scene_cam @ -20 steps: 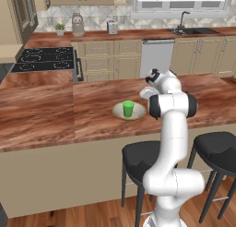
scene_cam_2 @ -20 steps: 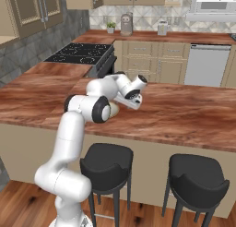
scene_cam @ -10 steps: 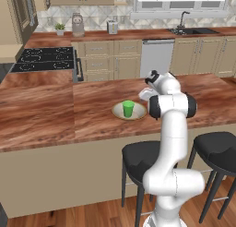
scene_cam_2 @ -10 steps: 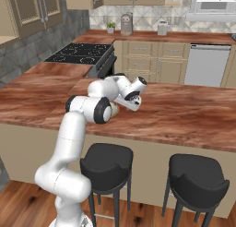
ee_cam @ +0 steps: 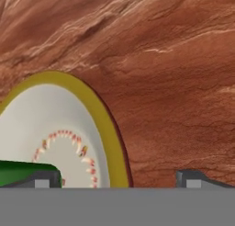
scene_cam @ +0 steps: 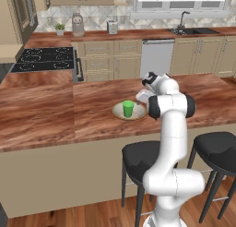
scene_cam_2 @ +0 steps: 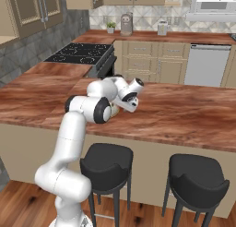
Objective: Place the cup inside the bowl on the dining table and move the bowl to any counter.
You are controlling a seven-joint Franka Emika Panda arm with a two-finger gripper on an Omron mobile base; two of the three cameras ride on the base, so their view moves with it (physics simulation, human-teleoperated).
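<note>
The green cup point(scene_cam: 128, 108) stands upright inside the wide bowl point(scene_cam: 118, 112) on the dining table point(scene_cam: 64, 115). My gripper point(scene_cam: 140, 96) hangs open just over the bowl's right edge, holding nothing. In the hand view the gripper point(ee_cam: 117, 179) straddles the tan rim of the bowl point(ee_cam: 108, 128). One of its fingertips point(ee_cam: 42, 179) is over the cream inside, beside the cup point(ee_cam: 23, 171). The other fingertip point(ee_cam: 193, 178) is over the bare wood. In the right base view my arm hides most of the bowl.
Two black stools point(scene_cam: 143, 159) point(scene_cam: 216, 147) stand at the table's near side. Across the aisle runs the wall counter point(scene_cam: 138, 35) with a sink and faucet point(scene_cam: 184, 23), a dishwasher point(scene_cam: 156, 55) below it and a black stove point(scene_cam: 44, 60) to the left.
</note>
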